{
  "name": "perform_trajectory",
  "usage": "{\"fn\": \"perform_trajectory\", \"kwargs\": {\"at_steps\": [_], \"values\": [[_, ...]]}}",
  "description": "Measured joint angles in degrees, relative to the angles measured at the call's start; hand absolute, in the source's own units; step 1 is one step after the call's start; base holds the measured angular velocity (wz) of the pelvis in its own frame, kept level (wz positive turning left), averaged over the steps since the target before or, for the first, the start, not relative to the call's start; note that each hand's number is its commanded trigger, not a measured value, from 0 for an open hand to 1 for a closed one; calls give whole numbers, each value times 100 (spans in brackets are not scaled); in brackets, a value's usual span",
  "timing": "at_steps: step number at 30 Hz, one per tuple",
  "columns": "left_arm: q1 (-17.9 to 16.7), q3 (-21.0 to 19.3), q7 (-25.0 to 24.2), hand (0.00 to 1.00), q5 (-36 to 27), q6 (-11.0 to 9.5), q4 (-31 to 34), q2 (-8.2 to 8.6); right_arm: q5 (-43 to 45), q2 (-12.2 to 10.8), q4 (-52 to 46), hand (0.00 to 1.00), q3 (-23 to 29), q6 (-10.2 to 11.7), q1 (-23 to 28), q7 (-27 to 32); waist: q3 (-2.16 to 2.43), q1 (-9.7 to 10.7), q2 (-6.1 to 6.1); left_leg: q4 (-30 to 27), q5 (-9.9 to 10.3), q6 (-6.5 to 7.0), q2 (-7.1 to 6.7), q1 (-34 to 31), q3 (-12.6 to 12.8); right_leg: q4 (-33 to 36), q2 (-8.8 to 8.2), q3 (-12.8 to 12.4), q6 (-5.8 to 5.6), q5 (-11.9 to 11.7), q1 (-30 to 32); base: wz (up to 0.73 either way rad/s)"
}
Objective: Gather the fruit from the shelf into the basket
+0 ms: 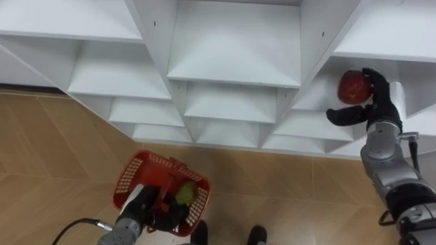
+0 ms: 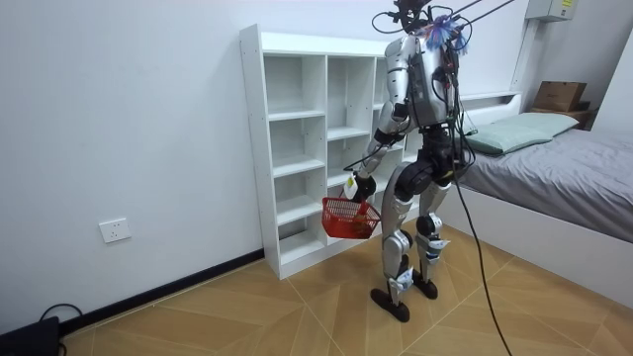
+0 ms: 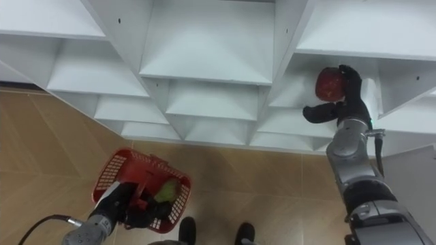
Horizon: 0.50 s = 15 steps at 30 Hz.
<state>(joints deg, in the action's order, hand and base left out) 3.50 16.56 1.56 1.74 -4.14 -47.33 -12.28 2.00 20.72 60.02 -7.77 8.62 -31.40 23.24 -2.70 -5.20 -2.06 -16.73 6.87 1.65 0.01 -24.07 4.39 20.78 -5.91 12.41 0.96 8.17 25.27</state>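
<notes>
We see the right hand (image 1: pixel 377 103) closing round a red apple (image 1: pixel 353 86) at a shelf of the white closet (image 1: pixel 231 47) (right-hand column). The left hand (image 1: pixel 148 205) grips the handle of the red basket (image 1: pixel 131 174), a green fruit (image 1: pixel 184 194) inside.

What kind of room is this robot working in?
Probably a bedroom: a bed with a grey cover and pillow stands near a white open-shelved closet, on a wooden parquet floor. The robot's right hand closes on a red fruit at a shelf; its left hand carries a red plastic basket.

left hand (image 1: pixel 165 216) low, gripping | right hand (image 1: pixel 376 95) raised forward, closing
</notes>
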Motion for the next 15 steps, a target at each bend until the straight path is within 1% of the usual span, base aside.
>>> {"fn": "perform_trajectory", "kwargs": {"at_steps": [10,15], "values": [[14,-1,0,100,-2,0,-1,-2,55,1,0,100,-2,-12,-9,-22,-5,-12,-9,1,-1,-1,2,-2,3,-8,0,2,0,0,0,0],[74,4,-111,100,-2,1,-146,-4,-191,1,-1,100,-3,-110,-128,-71,-5,-27,-12,11,-1,-1,4,0,34,-9,5,-29,1,0,18,-2]]}}
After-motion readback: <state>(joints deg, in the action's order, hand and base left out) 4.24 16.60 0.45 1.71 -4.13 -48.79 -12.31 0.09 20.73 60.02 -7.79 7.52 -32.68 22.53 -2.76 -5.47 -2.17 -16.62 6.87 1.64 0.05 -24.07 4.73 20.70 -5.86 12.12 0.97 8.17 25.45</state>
